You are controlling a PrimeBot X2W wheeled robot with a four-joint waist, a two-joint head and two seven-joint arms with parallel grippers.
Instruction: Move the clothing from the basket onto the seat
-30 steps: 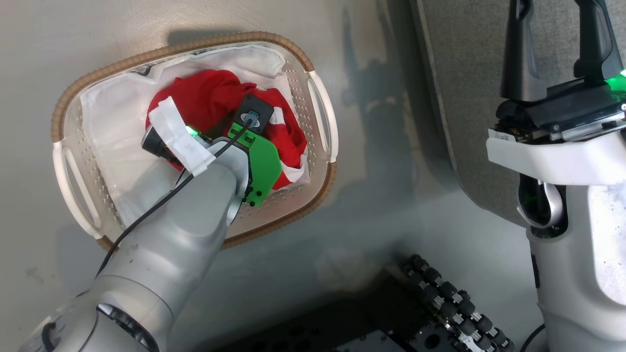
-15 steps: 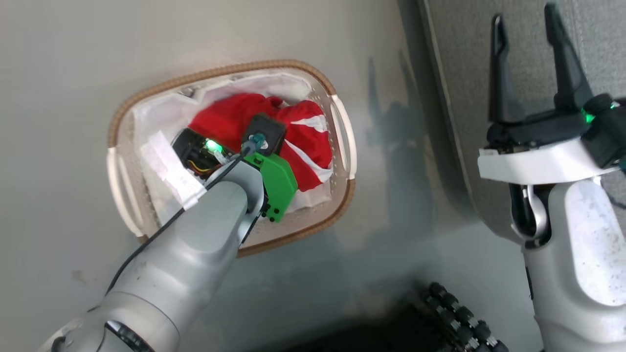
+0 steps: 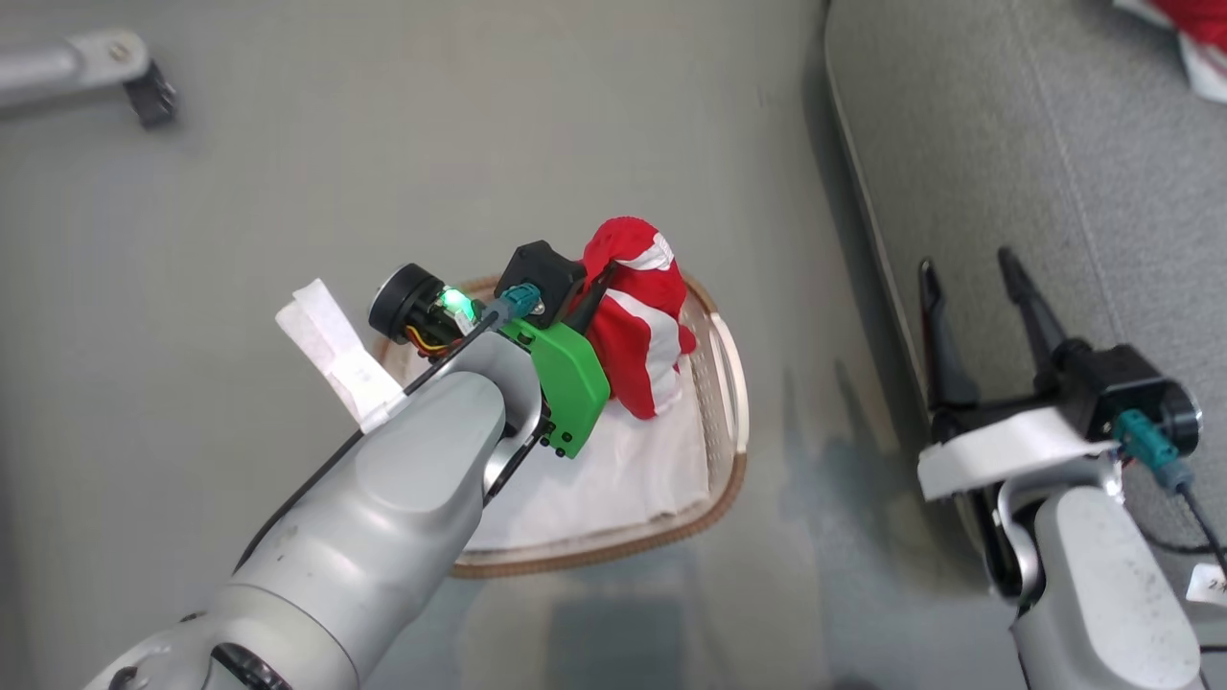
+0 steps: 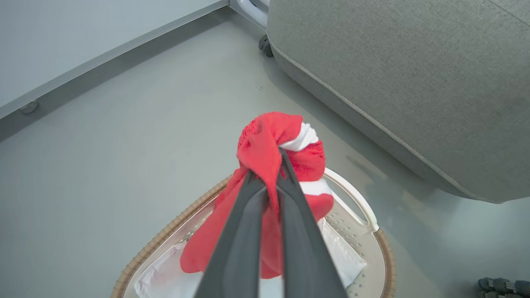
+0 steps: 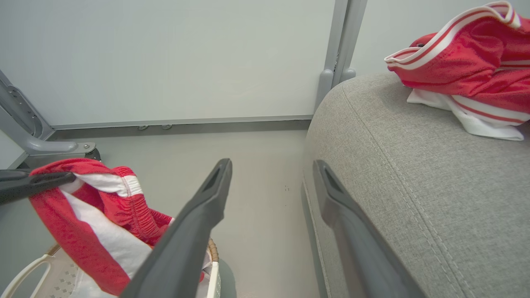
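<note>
Left wrist view: left tool (image 4: 267,174) pinches a red-and-white sports garment (image 4: 265,140) above the basket (image 4: 389,265); right tool (image 3: 965,264), three o'clock of it in head view, gapes empty.

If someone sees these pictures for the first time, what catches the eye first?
A bright red garment hangs from the shut left pincer over the white basket. A second red garment lies on the grey sofa, near which the right pincer stands open.

The grey floor (image 3: 431,144) carries the basket (image 3: 738,460) near the head view's centre, with the seat (image 3: 1007,153) at three o'clock. One red garment (image 5: 463,58) lies on the seat at one o'clock.
</note>
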